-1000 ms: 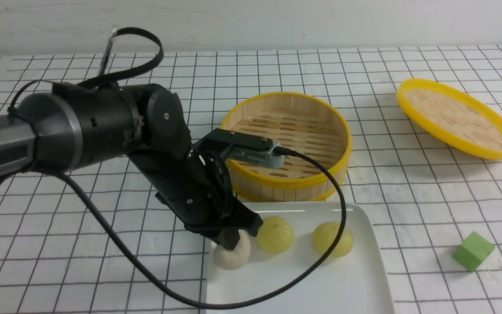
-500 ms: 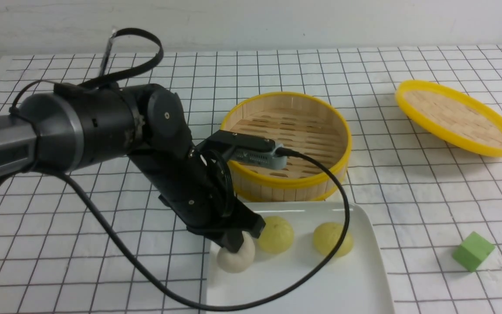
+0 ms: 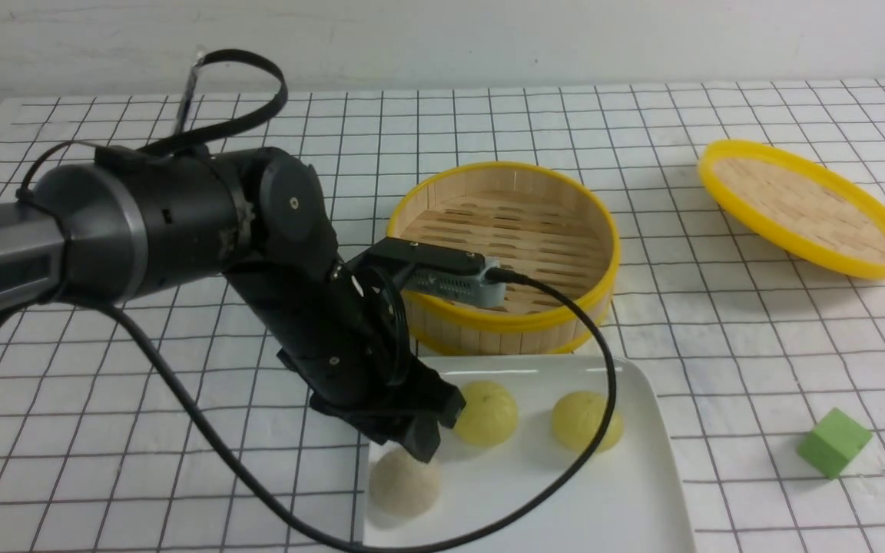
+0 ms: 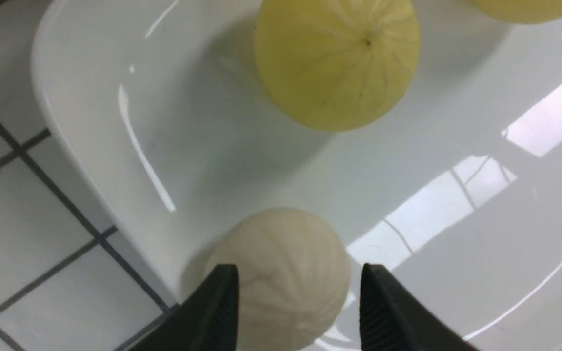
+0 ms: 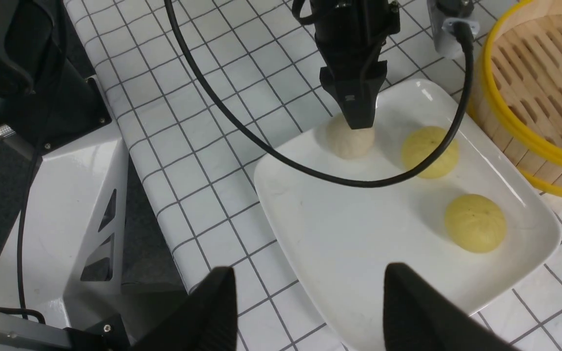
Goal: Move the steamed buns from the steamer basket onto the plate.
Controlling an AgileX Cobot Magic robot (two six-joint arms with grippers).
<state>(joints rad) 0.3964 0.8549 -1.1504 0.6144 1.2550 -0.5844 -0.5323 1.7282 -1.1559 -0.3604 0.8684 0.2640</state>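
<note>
The left end effector (image 3: pixel 429 439) has spread open, releasing the greyish bun (image 3: pixel 404 482) onto the plate (image 3: pixel 631 507).

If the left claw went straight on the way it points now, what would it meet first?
Most likely the greyish bun, lying on the plate just beyond the open left claw, then the plate itself. How near is hard to judge.

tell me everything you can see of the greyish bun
The greyish bun is small, round and matte pale beige, like soft dough, with fine pleats running to its top. It lies on the plate, against the inner slope of the left rim, apart from both yellow buns. The left tool hangs just above it, jaws open to either side; whether they touch it is unclear.
</note>
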